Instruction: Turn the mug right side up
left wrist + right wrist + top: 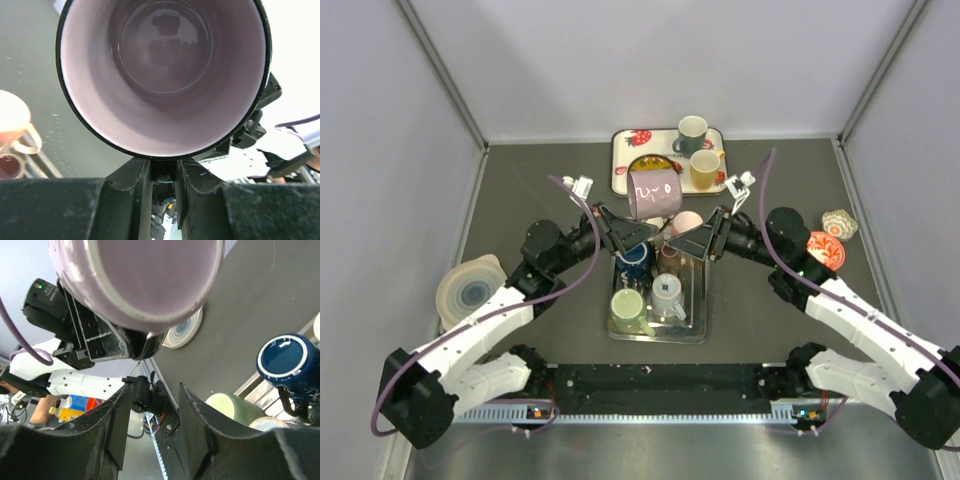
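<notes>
A lilac mug (pixel 653 193) with a dark rim hangs in the air above the metal rack (pixel 698 300). It is tipped over: its mouth (pixel 165 75) faces the left wrist camera and its pale base (pixel 135 275) faces the right wrist camera. My left gripper (pixel 162 175) is shut on the mug's dark handle just under the rim; from above, the left gripper (pixel 640 230) shows at the mug's near side. My right gripper (pixel 150 425) stands open just below the mug's base, with nothing between its fingers, and in the top view the right gripper (pixel 693 233) sits to the mug's right.
The rack holds a green mug (pixel 628 308), a grey mug (pixel 667 297), a blue mug (pixel 635 255) and a pink mug (pixel 687 222). A strawberry tray (pixel 620 160) at the back carries a grey mug (pixel 692 132) and a yellow mug (pixel 704 168). A bowl (pixel 470 290) lies left.
</notes>
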`<control>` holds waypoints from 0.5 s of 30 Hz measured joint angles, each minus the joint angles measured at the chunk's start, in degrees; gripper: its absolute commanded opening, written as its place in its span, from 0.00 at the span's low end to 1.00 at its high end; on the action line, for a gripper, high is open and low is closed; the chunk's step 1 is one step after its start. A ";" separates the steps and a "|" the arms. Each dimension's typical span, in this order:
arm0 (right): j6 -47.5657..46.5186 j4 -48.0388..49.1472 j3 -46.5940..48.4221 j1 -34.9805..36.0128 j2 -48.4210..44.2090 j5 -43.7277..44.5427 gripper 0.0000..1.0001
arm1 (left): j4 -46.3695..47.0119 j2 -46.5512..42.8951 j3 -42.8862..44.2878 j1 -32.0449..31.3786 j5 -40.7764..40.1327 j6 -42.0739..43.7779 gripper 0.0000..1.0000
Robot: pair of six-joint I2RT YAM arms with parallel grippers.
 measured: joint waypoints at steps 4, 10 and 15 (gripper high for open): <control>-2.51 -5.35 1.14 0.04 -0.02 0.20 0.45 | -7.91 -3.06 0.50 0.17 -5.46 5.97 0.00; -11.72 -22.43 8.72 0.13 -3.39 7.74 0.47 | -31.04 -4.13 12.55 1.03 -20.70 20.65 0.00; -18.69 -34.45 13.33 0.17 -9.09 18.93 0.60 | -46.77 5.57 29.64 9.22 -31.28 28.26 0.00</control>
